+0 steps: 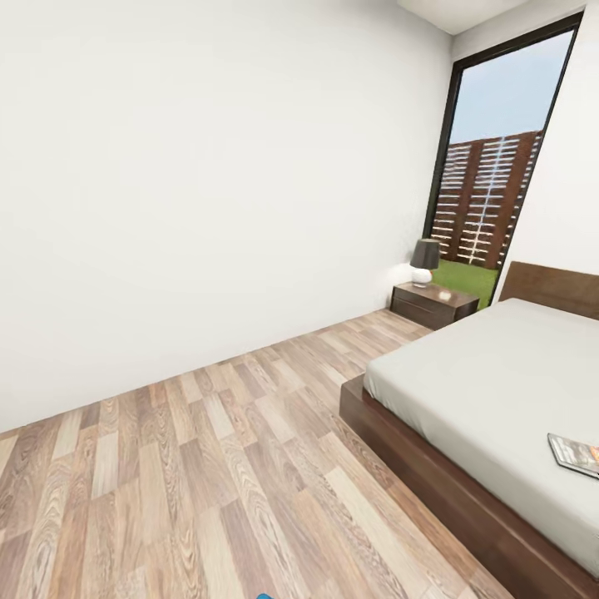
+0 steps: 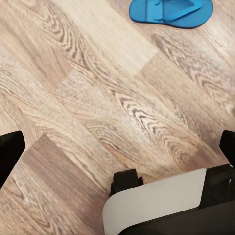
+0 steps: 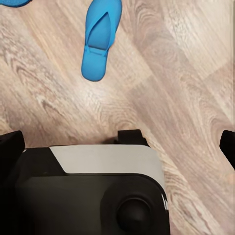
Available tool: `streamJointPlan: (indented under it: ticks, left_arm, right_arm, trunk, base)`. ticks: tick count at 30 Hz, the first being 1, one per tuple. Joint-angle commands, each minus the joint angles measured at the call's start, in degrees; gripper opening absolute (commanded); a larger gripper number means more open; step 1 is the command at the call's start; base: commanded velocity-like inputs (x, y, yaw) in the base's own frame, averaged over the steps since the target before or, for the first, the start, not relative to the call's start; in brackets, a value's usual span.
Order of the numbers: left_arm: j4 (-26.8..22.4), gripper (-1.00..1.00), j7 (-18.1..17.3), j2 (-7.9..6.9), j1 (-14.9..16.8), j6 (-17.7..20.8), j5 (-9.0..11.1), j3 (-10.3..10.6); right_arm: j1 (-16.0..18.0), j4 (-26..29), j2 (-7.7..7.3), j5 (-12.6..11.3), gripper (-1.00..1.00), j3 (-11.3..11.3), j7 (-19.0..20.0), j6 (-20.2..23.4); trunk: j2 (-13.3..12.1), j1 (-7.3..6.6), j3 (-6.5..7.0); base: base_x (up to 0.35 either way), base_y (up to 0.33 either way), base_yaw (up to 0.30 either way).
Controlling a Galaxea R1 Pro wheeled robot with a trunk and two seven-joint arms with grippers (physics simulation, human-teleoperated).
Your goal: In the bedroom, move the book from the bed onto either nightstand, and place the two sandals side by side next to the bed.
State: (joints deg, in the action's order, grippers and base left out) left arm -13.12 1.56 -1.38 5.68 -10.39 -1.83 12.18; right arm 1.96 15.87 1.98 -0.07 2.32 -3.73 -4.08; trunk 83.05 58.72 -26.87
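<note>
The bed (image 1: 499, 374) with its pale grey mattress and dark frame stands at the right of the head view. The book (image 1: 576, 454) lies flat on the mattress near the picture's right edge. A nightstand (image 1: 434, 303) stands in the far corner beside the headboard. One blue sandal (image 2: 171, 11) lies on the plank floor in the left wrist view, well beyond my left gripper (image 2: 117, 152), which is open and holds nothing. Another sandal (image 3: 100, 36) lies on the floor ahead of my open, empty right gripper (image 3: 117, 144). A blue sliver (image 1: 264, 596) shows at the head view's bottom edge.
A dark-shaded lamp (image 1: 425, 261) stands on the nightstand. A tall dark-framed window (image 1: 491, 166) looks onto lawn and a slatted fence. A white wall (image 1: 208, 183) runs along the left. Wood floor (image 1: 208, 466) stretches between wall and bed. My base (image 3: 98, 196) shows below both wrists.
</note>
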Motion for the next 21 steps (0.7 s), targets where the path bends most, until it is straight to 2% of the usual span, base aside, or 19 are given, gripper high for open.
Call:
streamJointPlan:
  ticks: [1, 21]
  left_arm:
    - [0.0, 1.00, 0.2, -0.03, 0.0, -0.2, -0.2, 0.2]
    - [0.0, 1.00, 0.2, -0.02, 0.0, -0.2, -0.2, 0.2]
  right_arm:
    - [0.0, 0.0, 0.04, 0.0, 1.00, 0.2, 0.0, -0.2]
    - [0.0, -0.1, 0.04, 0.0, 1.00, 0.2, 0.0, -0.2]
  trunk:
    - [0.0, 0.00, -0.06]
    - [0.0, 0.00, -0.06]
  base:
    - [0.065, -0.051, -0.027]
    - [0.031, -0.012, -0.016]
